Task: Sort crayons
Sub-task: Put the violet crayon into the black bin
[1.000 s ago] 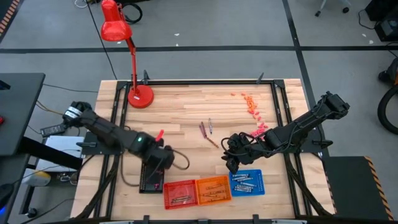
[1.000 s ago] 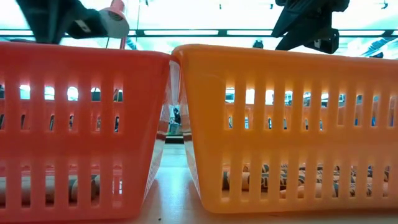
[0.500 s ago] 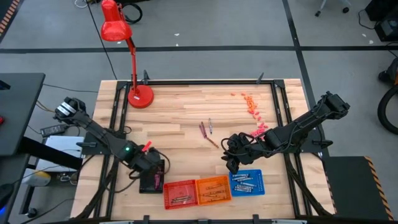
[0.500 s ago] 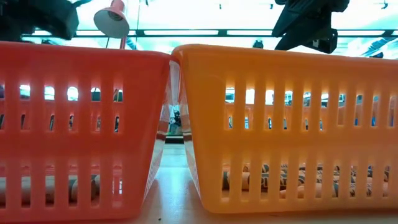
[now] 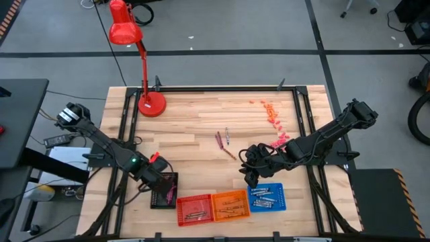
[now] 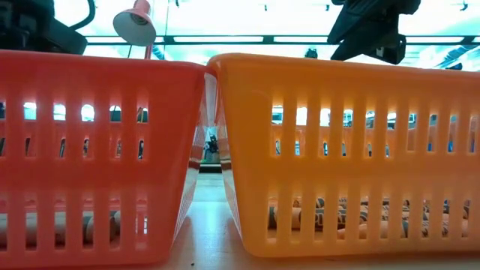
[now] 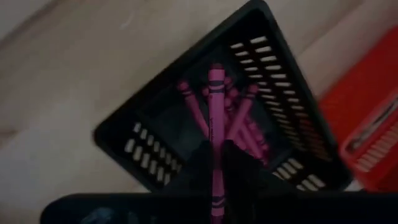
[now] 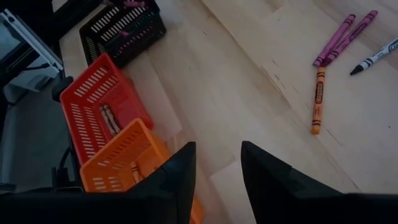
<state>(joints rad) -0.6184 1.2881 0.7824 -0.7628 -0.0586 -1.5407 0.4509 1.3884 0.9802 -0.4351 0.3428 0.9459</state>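
My left gripper (image 5: 157, 179) is shut on a magenta crayon (image 7: 216, 124) over the black basket (image 5: 163, 193), which holds several magenta crayons (image 7: 242, 127). My right gripper (image 5: 251, 176) is open and empty above the table, its fingers (image 8: 186, 171) apart, just far of the blue basket (image 5: 268, 197). Two magenta crayons (image 8: 343, 36), an orange one (image 8: 318, 99) and a pale one (image 8: 375, 58) lie flat on the wood at the table's middle (image 5: 225, 141). The red basket (image 5: 195, 209) and the orange basket (image 5: 230, 205) hold crayons too. My left gripper pinches the magenta crayon between its two fingers, which lie along the crayon. The crayon's free end (image 7: 216, 78) sticks out past the fingertips over the black basket's inside, lifted clear of the crayons below. The gripper itself hides the held part.
The four baskets stand in a row at the table's near edge; the red (image 6: 97, 150) and orange (image 6: 345, 150) ones fill the low view. A red desk lamp (image 5: 151, 104) stands at the far left. Small red-pink bits (image 5: 272, 117) lie at the far right.
My left gripper has drawn back toward the table's left edge, from over the black basket's right part to over its left part. My right arm has kept still.
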